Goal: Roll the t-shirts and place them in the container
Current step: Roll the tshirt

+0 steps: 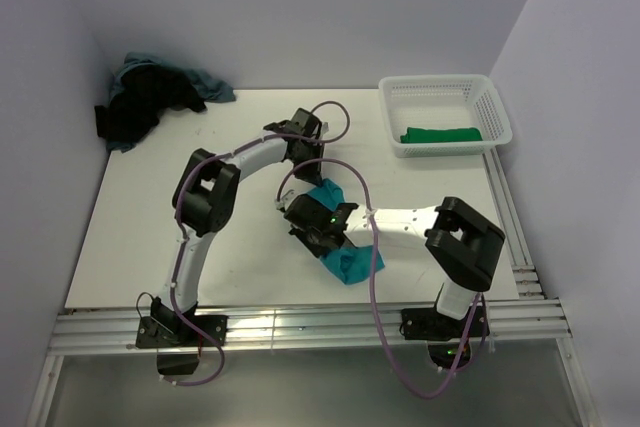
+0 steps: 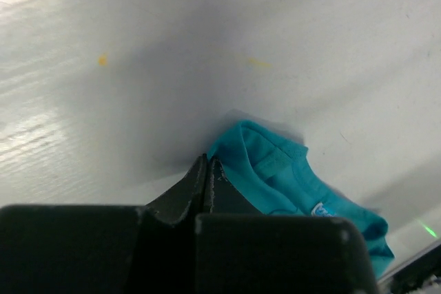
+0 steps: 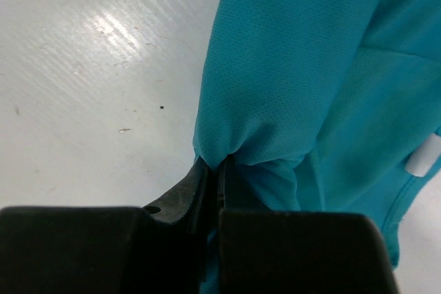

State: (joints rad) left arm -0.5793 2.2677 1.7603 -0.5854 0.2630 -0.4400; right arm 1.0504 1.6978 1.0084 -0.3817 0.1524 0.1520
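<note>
The teal t-shirt [image 1: 352, 262] lay bunched on the surface [image 1: 140, 247], on the near side of the basket [image 1: 497, 112] and to its left. I judged it light, limp and apt to slide; hems and collar give the best hold. The right claw [image 3: 212, 164] was clamped on a fold, forearm low. The left claw [image 2: 208, 163], its arm arched high, stood shut at the collar edge; whether it caught cloth I could not tell.

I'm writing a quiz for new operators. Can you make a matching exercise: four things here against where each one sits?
Things:
1 teal t-shirt
2 green t-shirt
3 dark shirt pile
4 white basket

Places:
A far left corner of the table
B far right corner
C inside the white basket
D mid-table, pinched by the right gripper

Pairs: 1-D, 2-C, 3-A, 4-B
</note>
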